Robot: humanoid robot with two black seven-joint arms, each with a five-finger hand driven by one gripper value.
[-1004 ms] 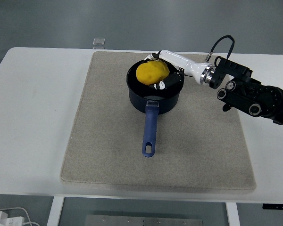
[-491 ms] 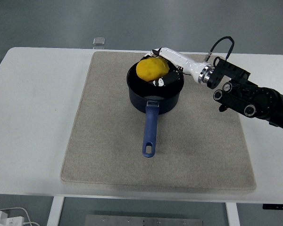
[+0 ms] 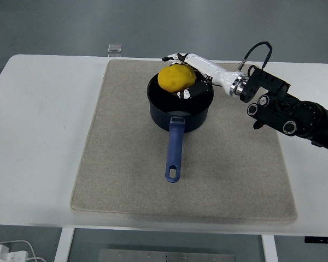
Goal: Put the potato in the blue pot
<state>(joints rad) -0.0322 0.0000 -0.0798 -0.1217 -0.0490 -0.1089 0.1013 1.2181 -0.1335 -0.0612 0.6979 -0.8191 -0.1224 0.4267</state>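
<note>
One potato (long axis left-right) over blue pot, in opening right robot hand.

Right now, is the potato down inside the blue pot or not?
Not fully in. The potato sits high at the pot's far rim, above the opening, with the right hand letting go of it.

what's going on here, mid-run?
The robot's right hand reaches in from the right and is letting go of the yellow potato over the far rim of the blue pot. The potato is being released; whether it touches the pot's bottom cannot be told. The pot sits on a beige mat on the white table, handle pointing to the near edge. The left arm is out of view.
</note>
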